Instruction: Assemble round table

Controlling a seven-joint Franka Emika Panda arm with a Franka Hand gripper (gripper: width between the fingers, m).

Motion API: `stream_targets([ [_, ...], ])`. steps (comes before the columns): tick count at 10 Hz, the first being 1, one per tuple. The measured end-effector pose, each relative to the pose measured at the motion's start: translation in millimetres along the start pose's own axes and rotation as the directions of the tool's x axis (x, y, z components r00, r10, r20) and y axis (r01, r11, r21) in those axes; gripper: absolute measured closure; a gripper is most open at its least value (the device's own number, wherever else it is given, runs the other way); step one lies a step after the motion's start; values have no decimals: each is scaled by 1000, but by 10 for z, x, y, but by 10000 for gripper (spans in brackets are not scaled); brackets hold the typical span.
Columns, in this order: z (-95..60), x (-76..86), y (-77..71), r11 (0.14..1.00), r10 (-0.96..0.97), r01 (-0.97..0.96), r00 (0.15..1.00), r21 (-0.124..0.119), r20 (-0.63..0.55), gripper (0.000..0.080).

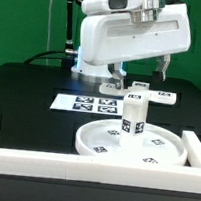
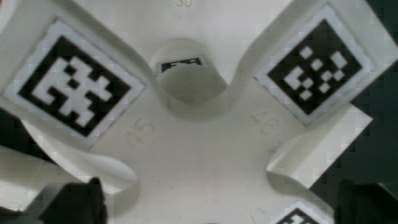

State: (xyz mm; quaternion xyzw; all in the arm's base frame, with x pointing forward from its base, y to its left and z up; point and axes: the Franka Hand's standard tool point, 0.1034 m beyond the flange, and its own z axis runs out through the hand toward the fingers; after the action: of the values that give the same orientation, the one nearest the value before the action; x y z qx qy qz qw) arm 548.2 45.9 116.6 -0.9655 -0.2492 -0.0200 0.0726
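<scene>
The gripper (image 1: 139,64) hangs wide open, empty, above the cross-shaped base (image 1: 139,94). Best to straddle one arm (12 o'clock of the round disc (image 1: 94,140)) squarely.

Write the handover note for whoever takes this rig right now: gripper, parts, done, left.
Gripper: open, holding nothing, hanging above the parts.
Round top: flat on the table, against the white rails at the front.
Leg: standing upright on the round top; whether it is screwed tight cannot be told.
Cross base: sitting on top of the leg, directly under the wrist camera.
Marker board: flat on the table behind the top.
Left: turn the cross base on the leg to screw it tight.
</scene>
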Motion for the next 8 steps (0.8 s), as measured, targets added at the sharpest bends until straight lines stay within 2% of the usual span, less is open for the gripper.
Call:
stream_targets([
  [2, -47, 20, -20, 999, -51, 50, 990, 6, 133, 150],
  [4, -47, 38, -20, 998, -69, 65, 978, 24, 196, 150],
  [8, -6, 33, 103, 1000, -22, 22, 987, -3, 157, 150],
])
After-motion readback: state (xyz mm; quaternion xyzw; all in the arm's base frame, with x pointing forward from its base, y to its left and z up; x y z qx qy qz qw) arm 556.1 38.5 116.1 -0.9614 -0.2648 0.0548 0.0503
